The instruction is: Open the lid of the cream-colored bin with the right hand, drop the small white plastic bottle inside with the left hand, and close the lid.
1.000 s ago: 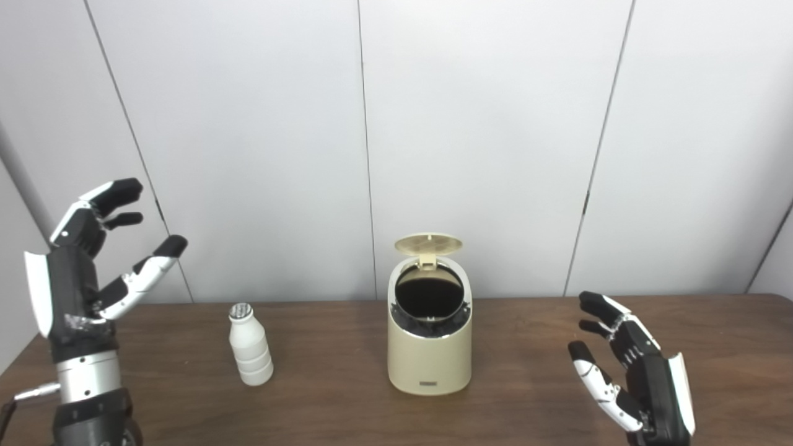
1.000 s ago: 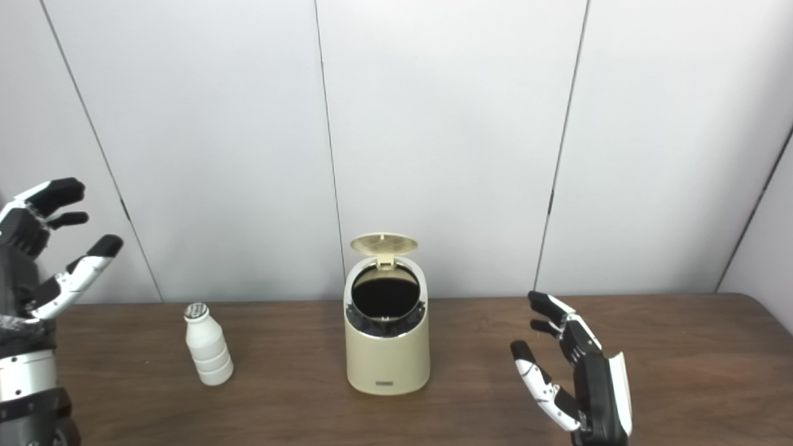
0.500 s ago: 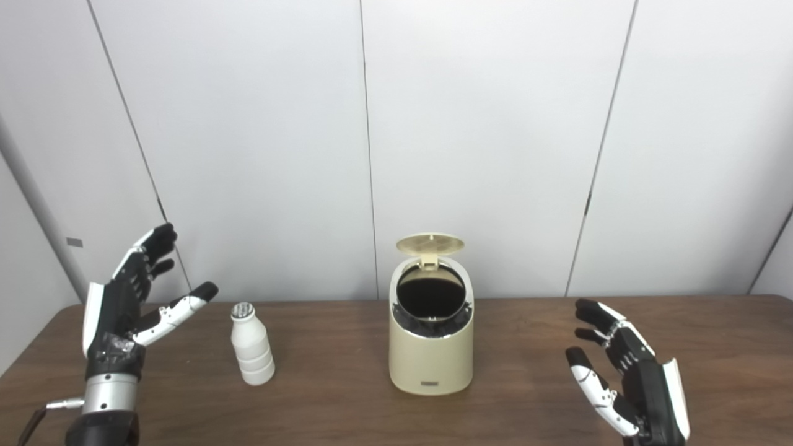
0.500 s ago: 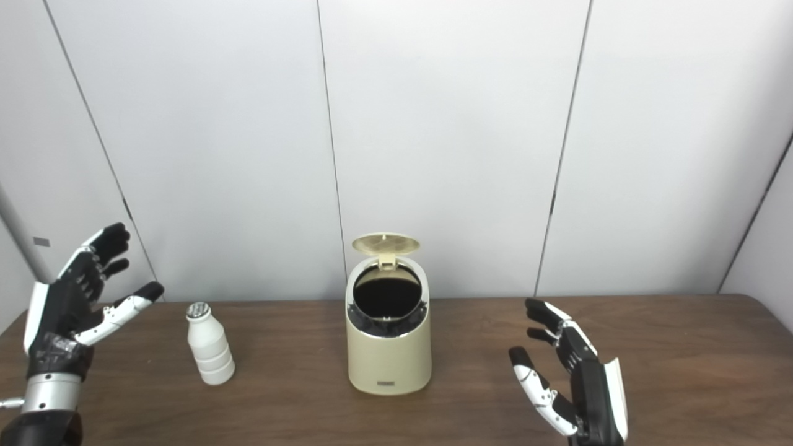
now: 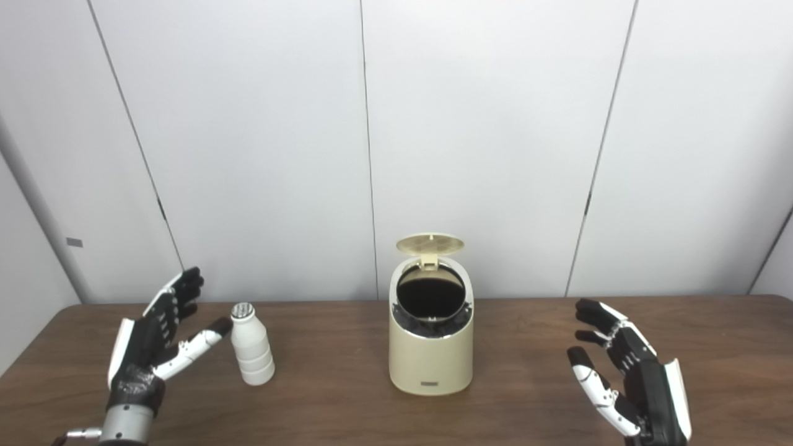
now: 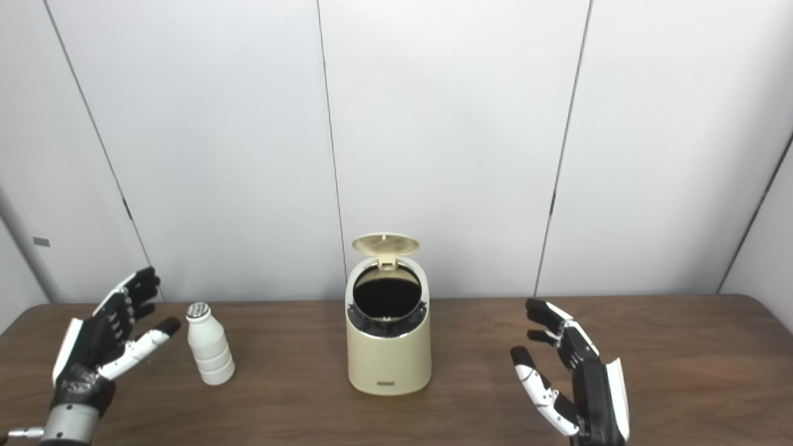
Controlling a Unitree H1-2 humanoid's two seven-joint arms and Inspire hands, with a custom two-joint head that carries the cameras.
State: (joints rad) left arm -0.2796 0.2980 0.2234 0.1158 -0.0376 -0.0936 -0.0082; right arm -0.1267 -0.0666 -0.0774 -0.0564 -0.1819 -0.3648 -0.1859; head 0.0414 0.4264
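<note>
The cream-colored bin (image 5: 430, 359) stands mid-table with its lid (image 5: 430, 244) flipped up at the back and its dark opening showing. The small white plastic bottle (image 5: 250, 352) stands upright to the bin's left. My left hand (image 5: 155, 337) is open just left of the bottle, thumb close to its shoulder but apart from it. Well to the right of the bin, my right hand (image 5: 626, 378) hovers open near the front edge with nothing in it.
The brown wooden table (image 5: 334, 402) runs the width of the view, backed by a plain white panelled wall (image 5: 483, 124). Nothing else stands on the table.
My left hand has come down from high at the left and moved rightward to sit beside the bottle. The right hand, bin and bottle have stayed put; the camera shifted slightly.
</note>
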